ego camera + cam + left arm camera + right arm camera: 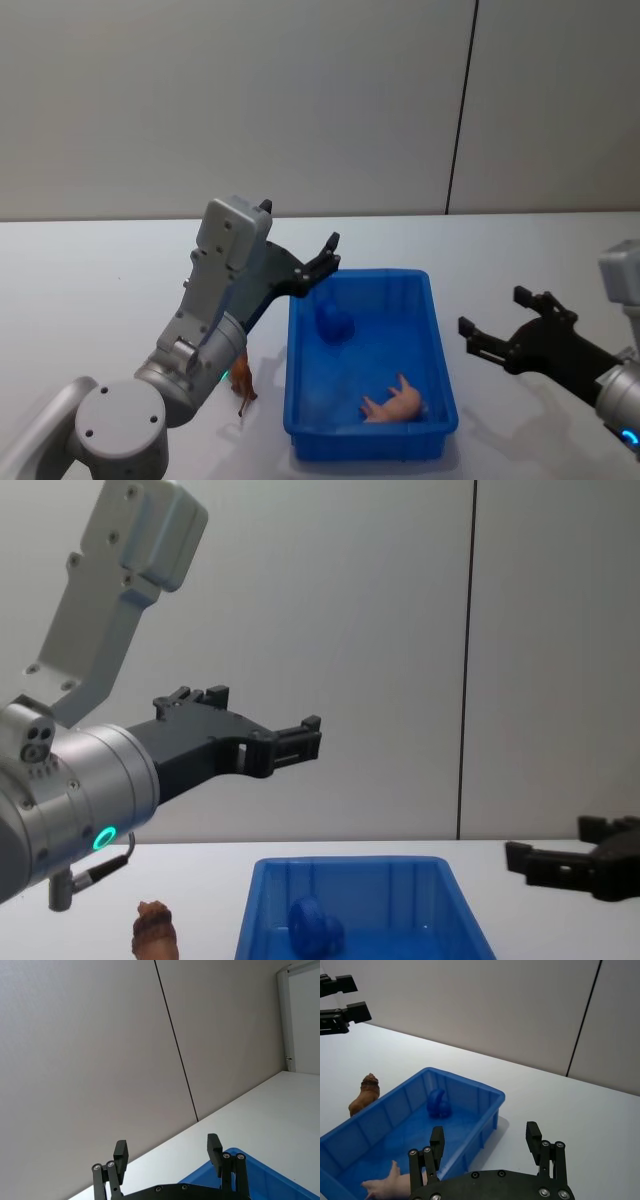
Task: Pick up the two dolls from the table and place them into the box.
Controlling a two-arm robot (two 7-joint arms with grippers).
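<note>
Left tool [167, 1146] is open and empty, fingers spread, held high near the far-left corner of the bright blue ribbed plastic box [370, 442]. The rounded deep-blue doll [335, 322] lies inside the box at its far-left end, so that one counts as placed. The lumpy brown doll [243, 385] stands upright on the white desk [120, 270], outside the box and just beside its left wall at the near end; not yet in. A pink limbed figure [395, 405] lies in the box, near-right. Right tool [485, 1132] is open and empty, low over the desk right of the box, clear of it and still moving. Task looks half done. The brown doll is on the left arm's side, so the left tool probably takes it. The doll is close to the box wall, leaving little finger room there.
</note>
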